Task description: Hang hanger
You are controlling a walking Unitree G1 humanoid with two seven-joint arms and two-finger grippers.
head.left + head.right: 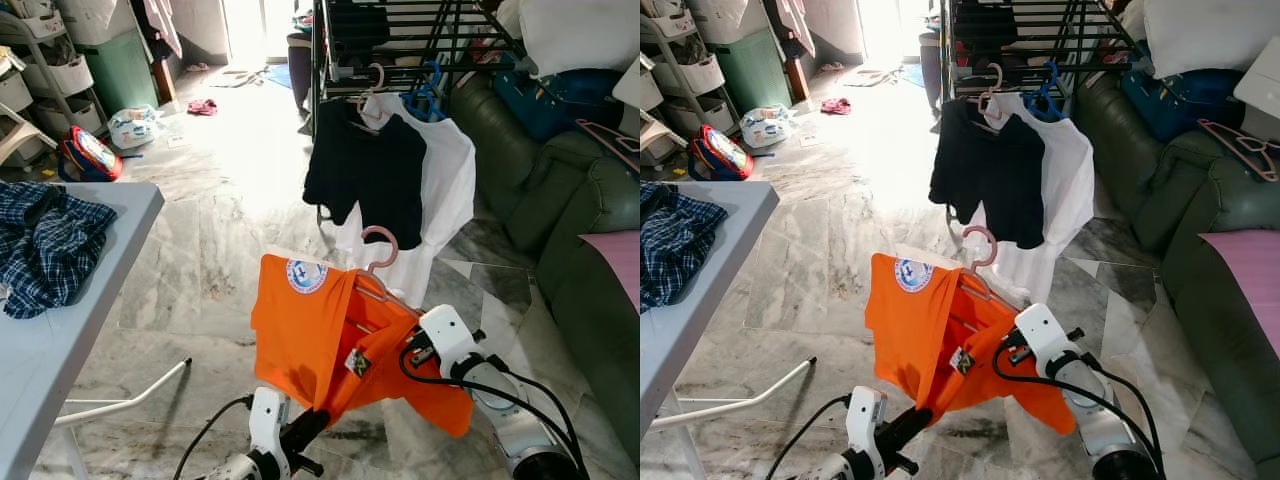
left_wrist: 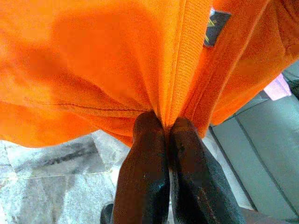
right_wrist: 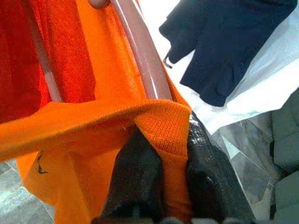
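Observation:
An orange shirt (image 1: 320,330) with a round badge hangs on a pink hanger, whose hook (image 1: 380,245) sticks up above the collar. My left gripper (image 2: 166,126) is shut on a fold of the orange fabric at the shirt's ribbed neckline, low in the eye views (image 1: 308,425). My right gripper (image 3: 163,140) is shut on the shirt's ribbed edge just under the pink hanger bar (image 3: 140,51). Ahead stands a black drying rack (image 1: 400,30) carrying a black shirt (image 1: 365,170) and a white shirt (image 1: 445,170) on hangers.
A grey table (image 1: 60,330) with a plaid shirt (image 1: 45,245) is at my left. A dark green sofa (image 1: 590,250) with a spare pink hanger (image 1: 610,140) lines the right side. Marble floor lies between me and the rack, with bags and shelves at the far left.

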